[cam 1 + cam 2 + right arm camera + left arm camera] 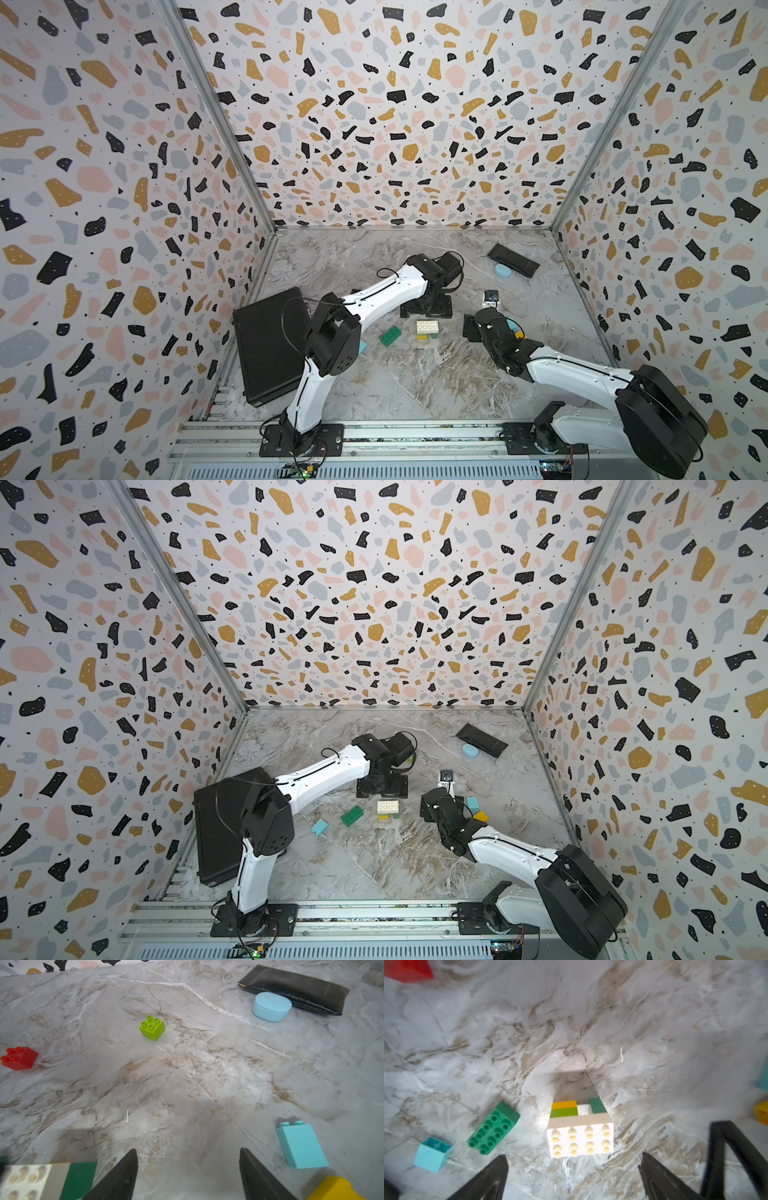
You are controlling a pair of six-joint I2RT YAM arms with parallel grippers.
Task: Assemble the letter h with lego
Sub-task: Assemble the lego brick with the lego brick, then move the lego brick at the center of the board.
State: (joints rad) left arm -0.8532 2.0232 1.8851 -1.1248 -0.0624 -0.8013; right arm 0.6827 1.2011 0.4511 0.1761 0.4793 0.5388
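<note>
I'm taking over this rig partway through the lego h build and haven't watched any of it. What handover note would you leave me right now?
Left gripper: jaws open, empty, beside the build.
Right gripper: jaws open, empty.
Done: white long brick bridges a lime-on-yellow leg and a dark green leg.
Loose: dark green long brick and tipped light blue brick on the left arm's side; second light blue brick and yellow brick by the right gripper; lime brick and red brick farther back.
Left: probably the tall stem, stacked above one leg.
</note>
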